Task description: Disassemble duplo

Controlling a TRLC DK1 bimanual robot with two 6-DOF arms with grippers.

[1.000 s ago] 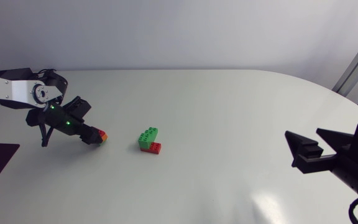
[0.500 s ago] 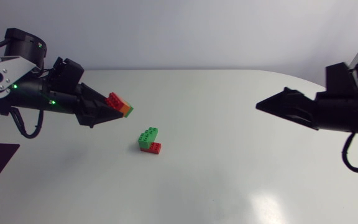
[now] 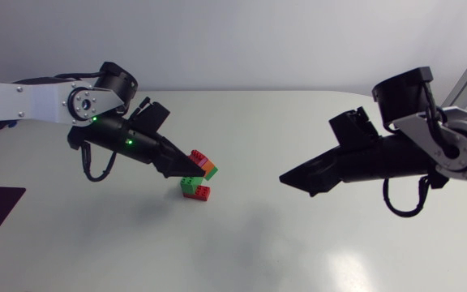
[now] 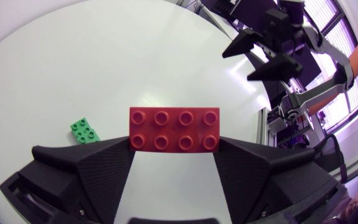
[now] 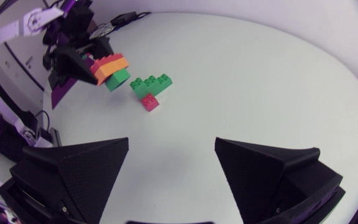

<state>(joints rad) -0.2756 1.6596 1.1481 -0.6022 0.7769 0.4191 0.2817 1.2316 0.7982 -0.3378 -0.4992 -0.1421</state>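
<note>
The white surface (image 3: pixel 314 243) is rounded at its far right corner and carries one thing directly: a green-and-red cluster (image 3: pixel 194 188) of duplo bricks. It sits well in from the far edge, toward the surface's left side. In the right wrist view the cluster (image 5: pixel 151 87) shows as a long green brick with a small red one under one end.

The left arm comes in from the left edge. The left pincer (image 3: pixel 189 166) is closed on a brick stack (image 3: pixel 202 165) and holds it clear of the surface. The stack has red on top, orange below and green at the bottom, as the right wrist view shows (image 5: pixel 109 67). From the left wrist camera only the red top brick's eight studs are visible, clamped from both sides between the pincer's (image 4: pixel 174 142) two fingers. A green brick of the cluster (image 4: pixel 84 131) lies on the surface beside and below them. The stack hangs well above and beside the cluster – a wide gap separates them.

The right arm enters from the right edge. The right pincer (image 3: pixel 290 177) stands spread wide with nothing between its fingers – it points at the stack from well apart. In its own view (image 5: pixel 171 146) both stack and cluster lie ahead of the fingers.
</note>
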